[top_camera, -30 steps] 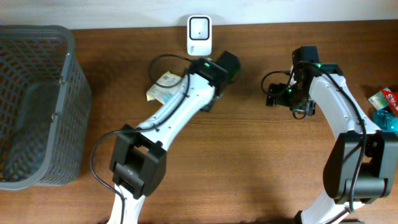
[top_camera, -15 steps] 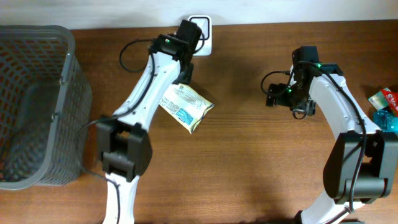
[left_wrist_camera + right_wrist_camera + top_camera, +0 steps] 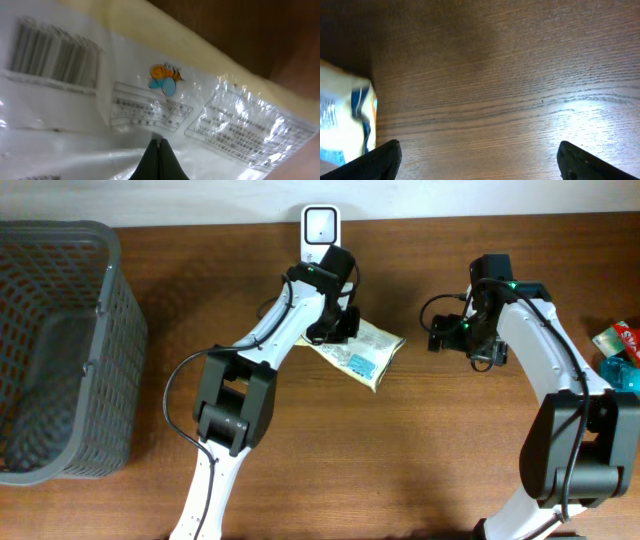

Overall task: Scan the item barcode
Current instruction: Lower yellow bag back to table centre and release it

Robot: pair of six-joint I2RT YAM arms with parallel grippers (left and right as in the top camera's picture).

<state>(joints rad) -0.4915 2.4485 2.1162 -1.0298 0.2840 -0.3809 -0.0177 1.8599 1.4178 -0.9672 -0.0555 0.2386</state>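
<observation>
Closest in, your left gripper (image 3: 160, 150) has its two black fingers pressed together, pinching the clear film of the packet (image 3: 150, 100). In the left wrist view the barcode (image 3: 55, 55) sits toward the upper left of the wrapper. A small orange-and-blue bee logo (image 3: 162, 80) is printed just past the fingertips.

On the other side, your right gripper (image 3: 479, 147) stands with its jaws spread wide and nothing between them. It hangs over the bare wooden table (image 3: 495, 75), and one blue-and-white corner of the packet shows at the left edge of that wrist view.

From overhead, the packet lies slantwise near the middle of the table, between the two arms. Its upper left end is under the left gripper and its lower right end points toward the right arm. You cannot tell from these views whether it rests on the wood or is lifted off it.

Farther back, the white scanner (image 3: 320, 225) stands at the far edge of the table, just beyond the left wrist and apart from the packet. At the left side is a grey mesh basket (image 3: 110, 330), well apart from the packet. At the right edge, a red wrapper (image 3: 620, 338) lies beside a blue item (image 3: 625, 370).
</observation>
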